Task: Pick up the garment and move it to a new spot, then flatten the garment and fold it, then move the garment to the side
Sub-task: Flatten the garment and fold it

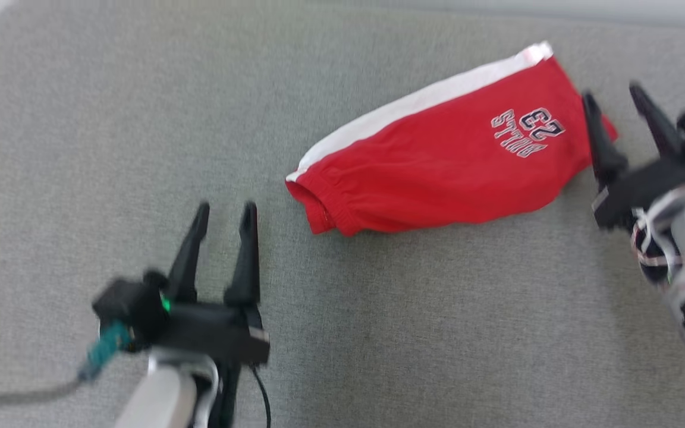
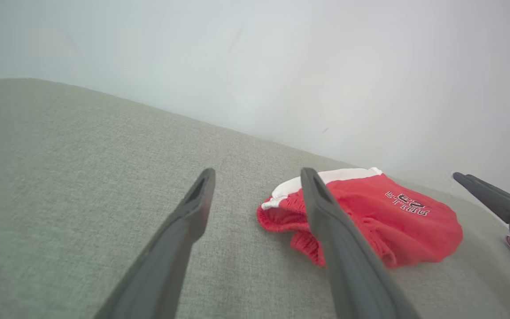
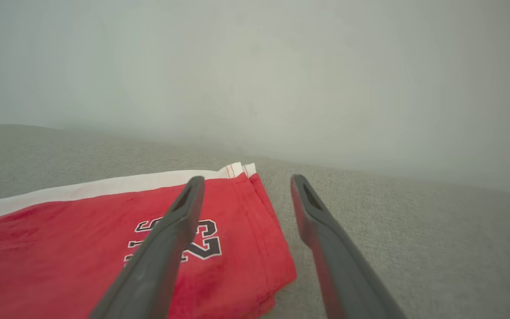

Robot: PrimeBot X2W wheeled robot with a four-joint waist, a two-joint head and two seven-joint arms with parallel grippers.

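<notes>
Red garment flat on grey fabric surface, long axis slanting from gathered waistband near centre up-right to hem, white stripe along far edge; left end effector released, empty, near waistband; right end effector released, empty, by hem corner

Soft, even, bright light, no glare, faint shadow along the near edge of the red garment, head view motion-blurred throughout, right gripper smeared most, left gripper soft-edged, wrist views sharper, pale hazy backgrounds, wide-angle curving toward the edges
</notes>
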